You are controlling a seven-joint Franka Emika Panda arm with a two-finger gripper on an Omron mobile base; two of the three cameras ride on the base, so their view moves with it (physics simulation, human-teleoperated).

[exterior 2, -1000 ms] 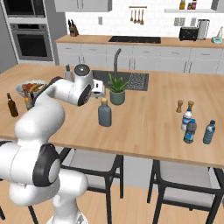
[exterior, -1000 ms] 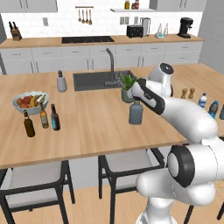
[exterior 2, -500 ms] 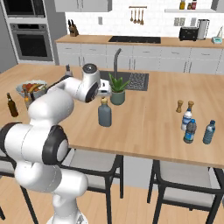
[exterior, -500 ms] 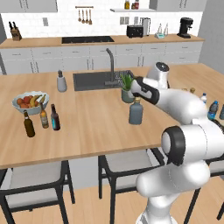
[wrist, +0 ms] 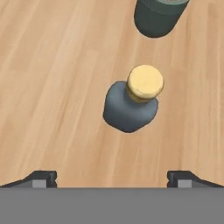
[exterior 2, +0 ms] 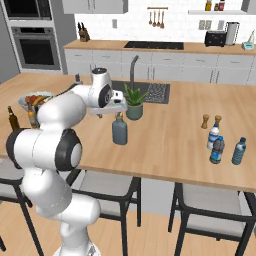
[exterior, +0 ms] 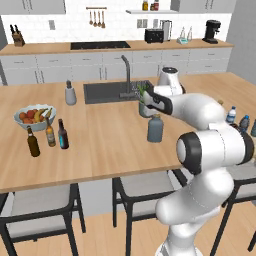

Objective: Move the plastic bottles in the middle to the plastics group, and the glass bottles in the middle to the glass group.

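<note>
Kitchen island — a long wooden counter (exterior: pixel 110 145) with a sink and faucet, cabinets and stove behind.

Item 1: grey-blue flask (exterior: pixel 155 128) with cork stopper, upright near the counter's middle, just in front of a potted plant (exterior 2: pixel 134 102). Not yet moved.

Item 2: gripper (wrist: pixel 112 179) — it hung above the flask, looking down on the cork, jaws spread wide, pinching nothing and clear of the flask.

Item 3: glass group at the left end, by the fruit bowl (exterior: pixel 34 116) — 3 dark bottles (exterior: pixel 48 136) stood close together there, among them a slim brown bottle with a blue label (exterior: pixel 62 135). By the look of it, that one was already sorted.

Item 4: plastics group at the right end, by the wooden shakers (exterior 2: pixel 210 121) — 3 small water bottles (exterior 2: pixel 224 146) stood together, so the plastic piece appeared delivered too.

Remaining, as judged: only the flask, to be gripped and carried left to the glass group.
</note>
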